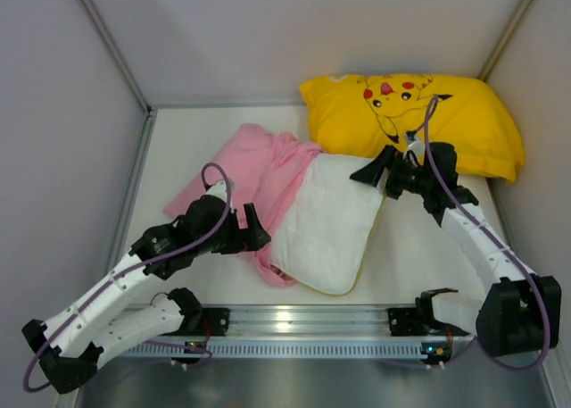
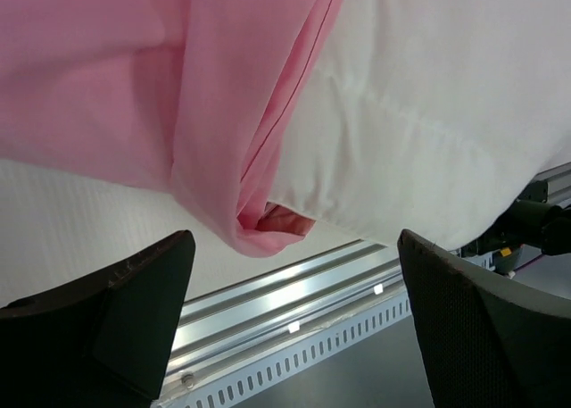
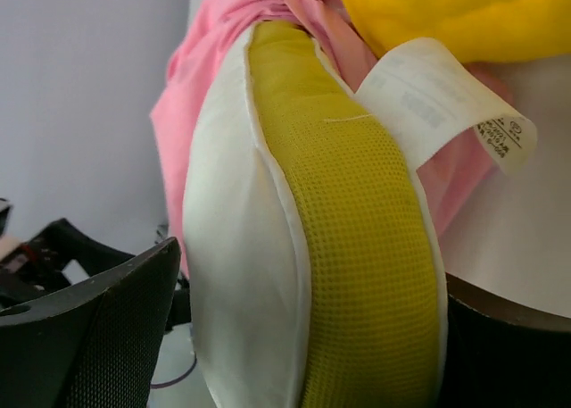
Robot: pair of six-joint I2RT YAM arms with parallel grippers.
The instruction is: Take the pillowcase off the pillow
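The white pillow (image 1: 330, 220) with yellow edge trim lies mid-table, its left part still inside the pink pillowcase (image 1: 259, 162), which is bunched to the left. My right gripper (image 1: 379, 171) is at the pillow's far right corner; in the right wrist view its jaws (image 3: 312, 337) press on both sides of the pillow's yellow mesh edge (image 3: 357, 247). My left gripper (image 1: 257, 231) is open and empty beside the pillowcase's near left corner. In the left wrist view, it (image 2: 294, 328) is just short of the pink fold (image 2: 259, 220) and the pillow (image 2: 428, 113).
A yellow cartoon-print pillow (image 1: 419, 113) lies at the back right, touching the pillowcase; the white pillow's label (image 3: 437, 100) hangs near my right gripper. An aluminium rail (image 1: 303, 319) runs along the near edge. Walls close the left, back and right.
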